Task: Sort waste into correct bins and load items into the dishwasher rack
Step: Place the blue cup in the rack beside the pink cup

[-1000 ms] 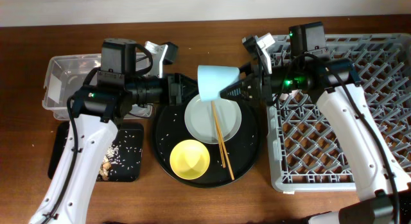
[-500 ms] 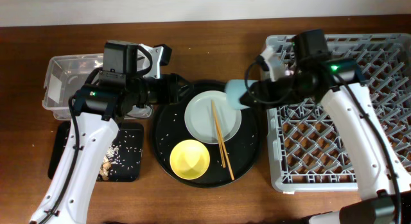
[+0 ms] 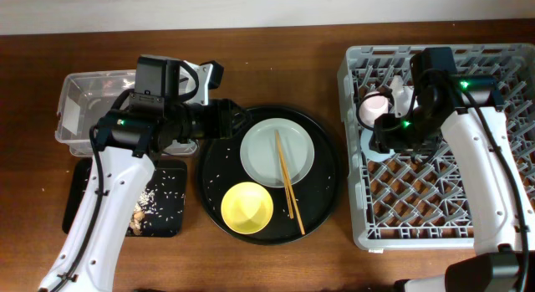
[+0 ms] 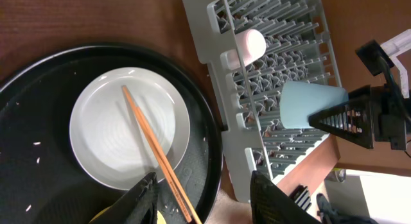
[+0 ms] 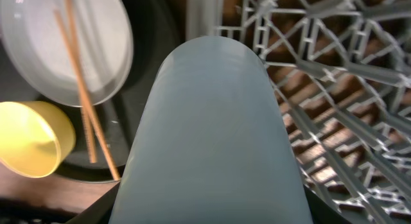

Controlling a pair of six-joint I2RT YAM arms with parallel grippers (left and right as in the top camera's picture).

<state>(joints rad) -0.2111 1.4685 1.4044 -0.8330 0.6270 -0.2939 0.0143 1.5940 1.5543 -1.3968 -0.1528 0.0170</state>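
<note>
My right gripper (image 4: 334, 119) is clamped on the blue cup (image 5: 218, 140). It holds the cup just above the rack (image 3: 485, 66), near the rack's left edge, with the cup tilted. From overhead the arm hides part of the cup, but both wrist views show it plainly.

1 pink cup (image 3: 374, 108) sits upside down on the pegs in the rack's far-left corner, near the right gripper.

My left gripper (image 4: 209, 195) hangs over the far-left rim of the round tray (image 3: 328, 192). Its fingers are spread apart with nothing between them.

On that tray I see the plate (image 3: 259, 150) with 2 chopsticks (image 3: 288, 179) lying across it. Their lower ends run off the plate onto the tray. The yellow bowl (image 3: 247, 208) sits upright just below the plate and left of the chopstick ends. Loose rice grains are scattered on the tray's left half.

At far left the clear tub (image 3: 84, 95) sits under my left arm. The black bin (image 3: 79, 200) is just in front of it, holding food scraps (image 3: 155, 200) and rice near its middle.
</note>
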